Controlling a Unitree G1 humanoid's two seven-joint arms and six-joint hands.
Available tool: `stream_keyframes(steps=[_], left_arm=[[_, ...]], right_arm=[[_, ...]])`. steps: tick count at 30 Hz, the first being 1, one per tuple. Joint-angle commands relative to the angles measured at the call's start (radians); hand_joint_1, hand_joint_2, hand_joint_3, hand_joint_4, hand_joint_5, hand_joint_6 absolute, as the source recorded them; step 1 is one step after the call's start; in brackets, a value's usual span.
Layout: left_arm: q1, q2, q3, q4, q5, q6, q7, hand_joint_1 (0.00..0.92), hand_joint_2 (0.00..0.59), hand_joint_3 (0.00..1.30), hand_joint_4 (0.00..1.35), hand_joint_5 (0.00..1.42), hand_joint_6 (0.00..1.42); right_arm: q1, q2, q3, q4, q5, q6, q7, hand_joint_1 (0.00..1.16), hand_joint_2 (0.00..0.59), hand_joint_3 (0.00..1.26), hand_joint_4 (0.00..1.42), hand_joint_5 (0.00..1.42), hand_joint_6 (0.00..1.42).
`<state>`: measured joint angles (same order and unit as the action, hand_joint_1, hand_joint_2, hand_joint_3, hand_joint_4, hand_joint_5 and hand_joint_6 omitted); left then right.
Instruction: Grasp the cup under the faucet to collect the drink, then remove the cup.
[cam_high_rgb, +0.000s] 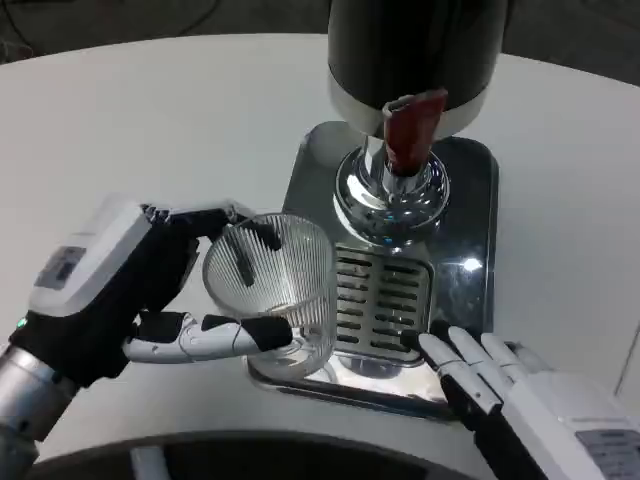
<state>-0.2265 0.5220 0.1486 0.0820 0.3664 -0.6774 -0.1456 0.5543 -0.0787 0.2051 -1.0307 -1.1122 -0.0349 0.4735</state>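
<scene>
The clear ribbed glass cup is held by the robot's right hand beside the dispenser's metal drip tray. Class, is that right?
Not quite: the head view shows the left hand holding the clear ribbed glass cup, still beside the dispenser's metal drip tray. The right hand hovers above the tray's front edge.

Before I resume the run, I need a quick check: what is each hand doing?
Left hand: holding the clear ribbed cup.
Right hand: open, fingertips hovering above the dispenser's metal tray.
</scene>
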Motion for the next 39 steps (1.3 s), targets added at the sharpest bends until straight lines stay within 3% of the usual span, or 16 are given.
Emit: stream_keyframes(steps=[1, 11, 20, 39], left_arm=[[-0.057, 0.002, -0.032, 0.054, 0.032, -0.001, 0.044, 0.452, 0.195, 1.06, 1.24, 1.42, 1.42], [-0.199, 0.003, -0.127, 0.196, 0.12, -0.006, 0.099, 0.452, 0.195, 1.06, 1.24, 1.42, 1.42], [-0.3, -0.006, -0.195, 0.283, 0.175, -0.002, 0.161, 0.452, 0.195, 1.06, 1.24, 1.42, 1.42], [-0.335, -0.006, -0.288, 0.317, 0.285, 0.023, 0.278, 0.451, 0.194, 1.06, 1.22, 1.42, 1.42]], right_arm=[[-0.011, 0.007, -0.005, 0.02, -0.009, -0.011, -0.035, 0.35, 0.397, 0.07, 0.0, 0.0, 0.0], [-0.026, 0.028, -0.004, 0.018, -0.011, -0.007, -0.047, 0.35, 0.397, 0.07, 0.0, 0.0, 0.0], [-0.006, 0.024, -0.02, -0.002, 0.01, -0.011, -0.048, 0.35, 0.397, 0.07, 0.0, 0.0, 0.0], [0.066, 0.044, 0.005, -0.017, 0.019, -0.073, -0.068, 0.35, 0.397, 0.07, 0.0, 0.0, 0.0]])
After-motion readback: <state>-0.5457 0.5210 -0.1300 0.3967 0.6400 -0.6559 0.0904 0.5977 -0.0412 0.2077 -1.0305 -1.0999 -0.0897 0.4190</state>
